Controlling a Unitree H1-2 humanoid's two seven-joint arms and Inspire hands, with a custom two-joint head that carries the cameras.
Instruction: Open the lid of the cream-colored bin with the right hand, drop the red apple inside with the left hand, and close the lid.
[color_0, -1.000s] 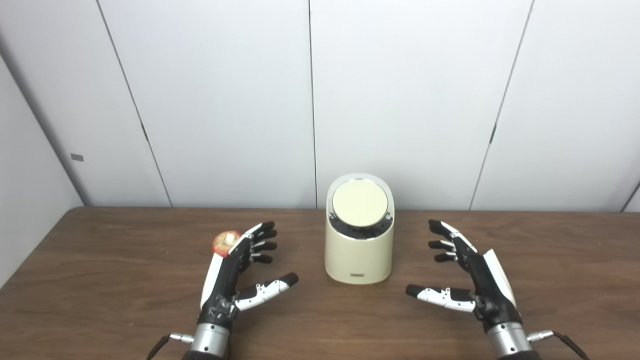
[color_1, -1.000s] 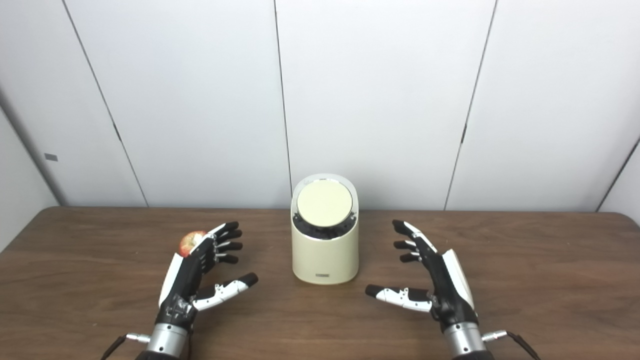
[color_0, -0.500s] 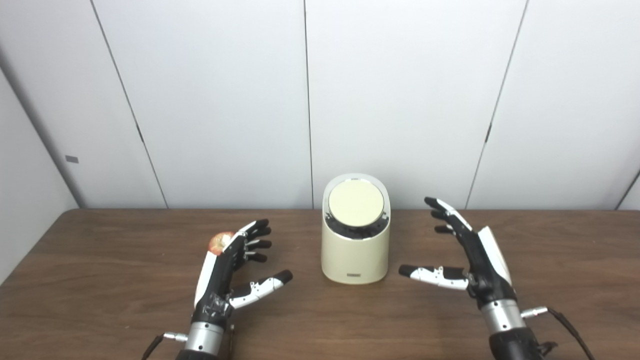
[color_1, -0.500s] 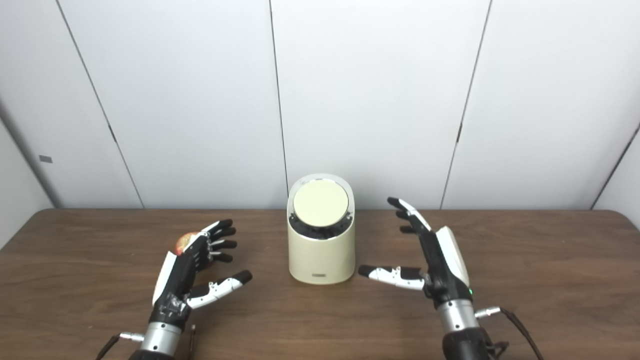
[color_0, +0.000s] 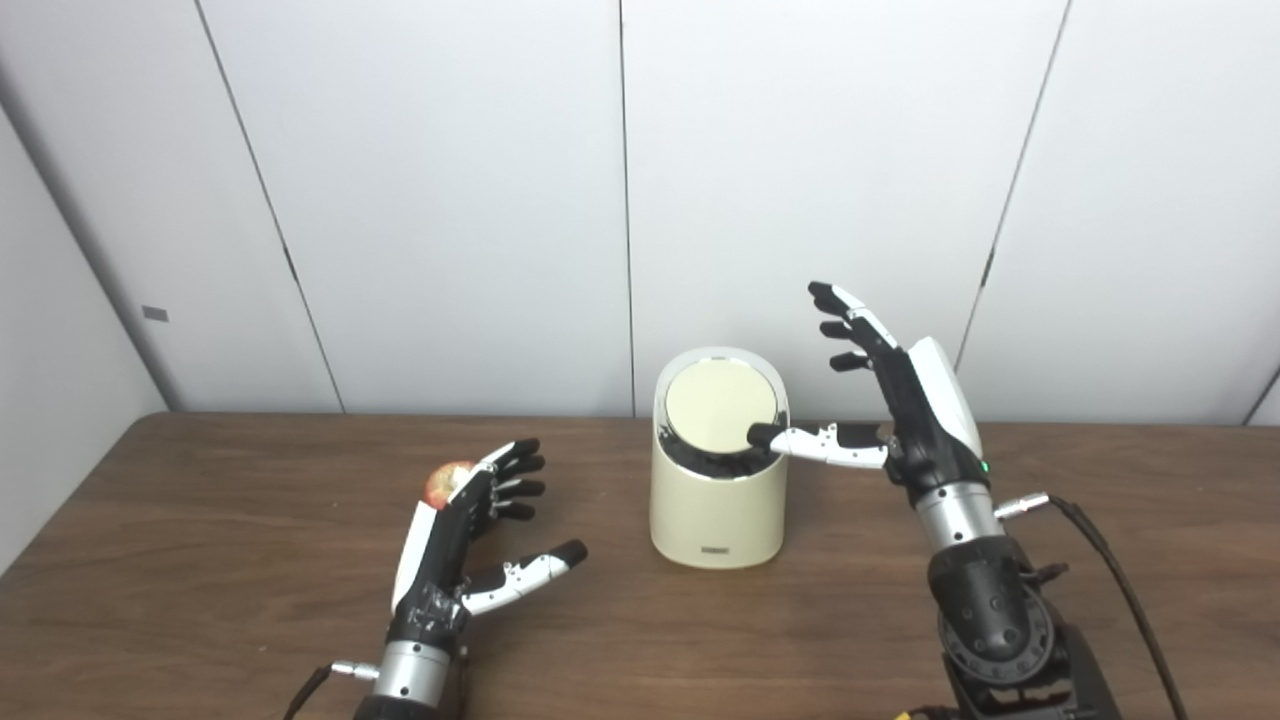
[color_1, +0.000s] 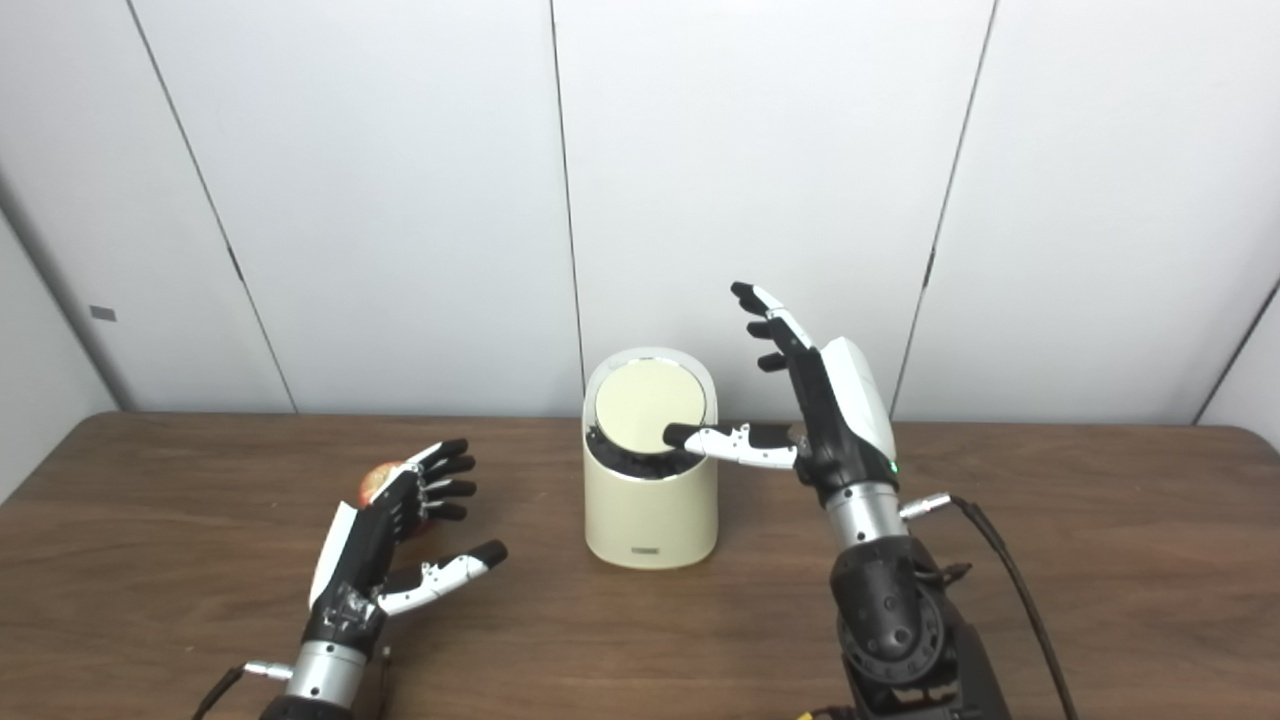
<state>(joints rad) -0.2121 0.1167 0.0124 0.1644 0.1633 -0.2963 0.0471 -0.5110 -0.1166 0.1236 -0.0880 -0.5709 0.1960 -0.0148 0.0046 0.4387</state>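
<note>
My right hand (color_0: 905, 400), fingers spread wide, reaches its thumb over the bin (color_0: 716, 505) lid (color_0: 722, 407); my left hand (color_0: 470, 540), open and empty, waits beside the apple (color_0: 443, 484).

Both views look from head height, down and forward across the brown wooden table (color_0: 200, 560) toward the white panelled wall (color_0: 450, 200). They sit side by side, close enough that the arms enter at the bottom edge. Both share nearly the whole scene; the cream-coloured cylindrical bin (color_0: 716, 500) stands just right of centre in the left eye view and almost exactly at the centre (color_1: 650, 500) in the right.
</note>
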